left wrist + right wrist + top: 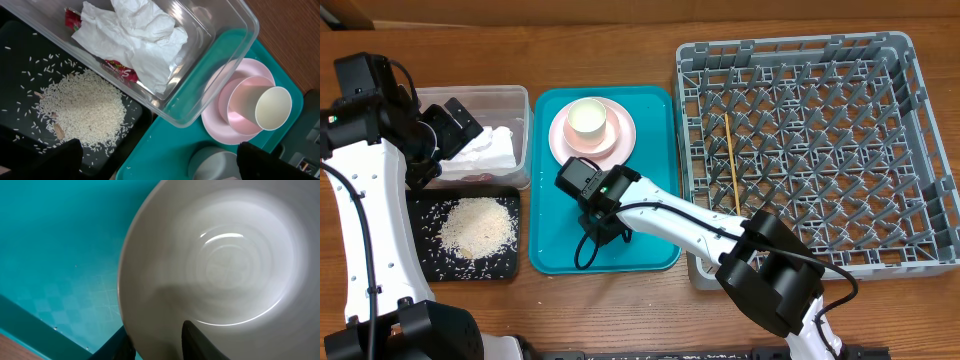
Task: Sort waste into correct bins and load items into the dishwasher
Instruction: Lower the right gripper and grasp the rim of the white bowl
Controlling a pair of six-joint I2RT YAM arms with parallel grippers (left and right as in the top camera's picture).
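While the pale bowl (pixel 215 265) lies over the teal tray (pixel 60 255), the right fingers (pixel 192 342) straddle its rim at 8 o'clock, one inside and one outside; whether they pinch it cannot be told. The left fingers (pixel 65 157) are spread wide and empty, above the white tissue in the clear box.

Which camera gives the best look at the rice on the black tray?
Left wrist: the rice sits close, single grains distinct on the black tray. Overhead shows it whole but small. Right wrist shows none.
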